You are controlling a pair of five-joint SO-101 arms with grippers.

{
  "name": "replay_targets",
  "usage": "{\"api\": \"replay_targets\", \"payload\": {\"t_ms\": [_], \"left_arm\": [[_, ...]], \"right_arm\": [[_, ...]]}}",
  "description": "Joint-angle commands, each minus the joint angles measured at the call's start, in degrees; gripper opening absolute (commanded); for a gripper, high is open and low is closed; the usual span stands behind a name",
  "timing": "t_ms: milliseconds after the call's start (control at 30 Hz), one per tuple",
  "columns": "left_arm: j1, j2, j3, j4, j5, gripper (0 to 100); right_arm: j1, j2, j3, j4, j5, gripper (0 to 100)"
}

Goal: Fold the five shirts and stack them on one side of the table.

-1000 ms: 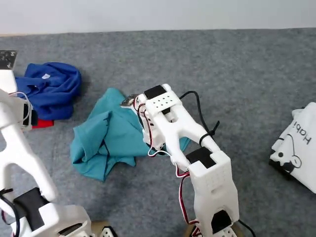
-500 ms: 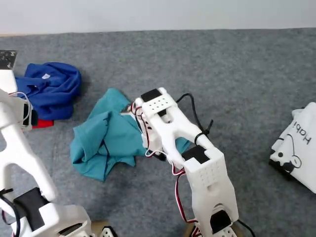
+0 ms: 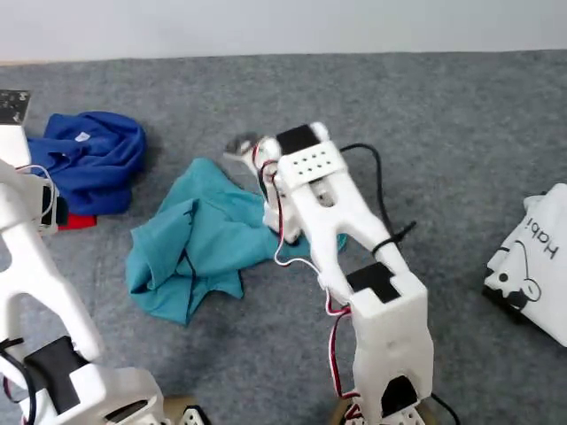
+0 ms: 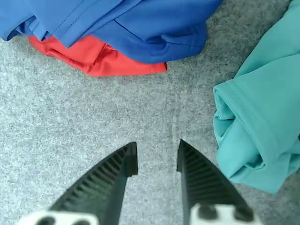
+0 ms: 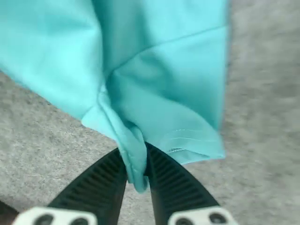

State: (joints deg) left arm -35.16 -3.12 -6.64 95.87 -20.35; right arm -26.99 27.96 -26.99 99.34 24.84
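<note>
A crumpled teal shirt [image 3: 202,241] lies in the middle of the grey table. My right gripper [image 5: 137,174] is shut on a fold of the teal shirt [image 5: 154,89], holding it lifted off the cloth surface; in the high view the right arm [image 3: 312,190] stands over the shirt's right part. A blue shirt [image 3: 87,159] lies bunched at the far left on top of a red shirt [image 3: 78,221]. My left gripper [image 4: 154,161] hangs open over bare table, between the red shirt [image 4: 101,58], the blue shirt [image 4: 136,23] and the teal shirt's edge [image 4: 255,122].
A white shirt with black print [image 3: 536,261] lies at the right edge of the table. The left arm's white body [image 3: 40,292] stands at the near left. Grey table surface [image 3: 425,124] stretches open at the back and right.
The right arm has swung back and to the right, pulling the gripped part of the teal shirt with it. The left arm has stayed put.
</note>
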Motion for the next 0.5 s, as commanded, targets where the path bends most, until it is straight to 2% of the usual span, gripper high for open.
{"api": "replay_targets", "payload": {"t_ms": [0, 300, 467], "left_arm": [[-0.3, -2.5, -0.1, 0.2, 0.0, 14], [-0.3, -2.5, -0.1, 0.4, 0.0, 14], [-0.3, -2.5, -0.1, 0.4, 0.0, 14]], "right_arm": [[2.0, -7.5, -6.7, 1.5, 1.1, 1.1], [5.1, -15.0, -10.6, 1.6, 1.3, 1.0], [1.5, -15.9, -10.2, 3.4, 1.9, 1.0]]}}
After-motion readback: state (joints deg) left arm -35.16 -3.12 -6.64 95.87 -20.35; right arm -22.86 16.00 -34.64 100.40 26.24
